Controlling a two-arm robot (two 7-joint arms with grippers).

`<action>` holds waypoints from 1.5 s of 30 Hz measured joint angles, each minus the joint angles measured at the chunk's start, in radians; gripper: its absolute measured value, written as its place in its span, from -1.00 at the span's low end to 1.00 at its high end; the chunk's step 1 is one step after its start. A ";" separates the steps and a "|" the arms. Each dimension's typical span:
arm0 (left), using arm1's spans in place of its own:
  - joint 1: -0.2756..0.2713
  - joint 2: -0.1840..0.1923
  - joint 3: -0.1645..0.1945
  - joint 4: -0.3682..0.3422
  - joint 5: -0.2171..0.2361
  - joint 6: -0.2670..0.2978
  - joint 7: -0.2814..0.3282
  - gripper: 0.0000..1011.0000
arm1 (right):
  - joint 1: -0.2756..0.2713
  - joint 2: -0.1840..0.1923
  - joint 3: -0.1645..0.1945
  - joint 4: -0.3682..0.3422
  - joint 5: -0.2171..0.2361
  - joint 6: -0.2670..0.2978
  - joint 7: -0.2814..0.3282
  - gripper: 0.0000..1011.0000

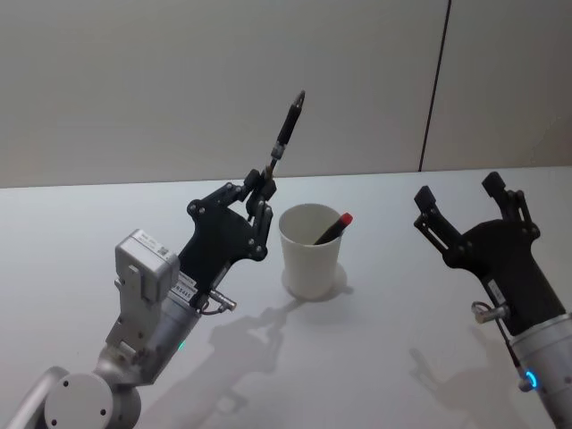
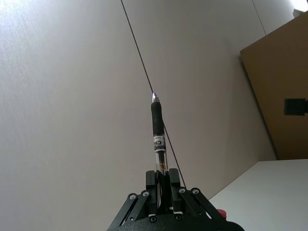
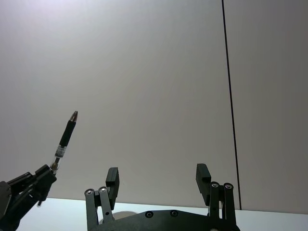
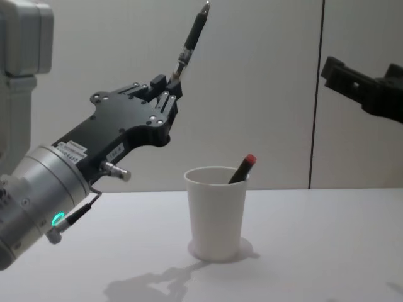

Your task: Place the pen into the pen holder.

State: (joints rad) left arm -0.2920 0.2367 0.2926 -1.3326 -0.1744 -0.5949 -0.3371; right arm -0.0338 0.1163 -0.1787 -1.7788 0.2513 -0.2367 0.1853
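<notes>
White paper pen holder (image 1: 311, 259) is standing on the worktop (image 1: 402, 357) with a red-capped pen (image 1: 332, 229) inside, while the left pincer (image 1: 261, 188) is gripping the black pen (image 1: 288, 125) tip-up above and left of its rim, insertion outstanding; right pincer (image 1: 458, 192) is hovering alongside, spread wide and empty.
</notes>
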 joint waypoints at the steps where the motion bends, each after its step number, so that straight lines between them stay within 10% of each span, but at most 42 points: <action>1: -0.003 0.000 -0.001 0.008 0.006 -0.007 -0.003 -0.65 | 0.000 0.000 0.000 -0.001 0.001 0.001 0.003 0.98; 45: -0.071 -0.004 -0.023 0.135 0.092 -0.240 -0.144 -0.65 | -0.006 -0.001 -0.010 -0.016 0.015 0.008 0.045 0.98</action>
State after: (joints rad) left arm -0.3628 0.2330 0.2696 -1.1973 -0.0824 -0.8344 -0.4808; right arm -0.0395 0.1154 -0.1886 -1.7944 0.2663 -0.2289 0.2301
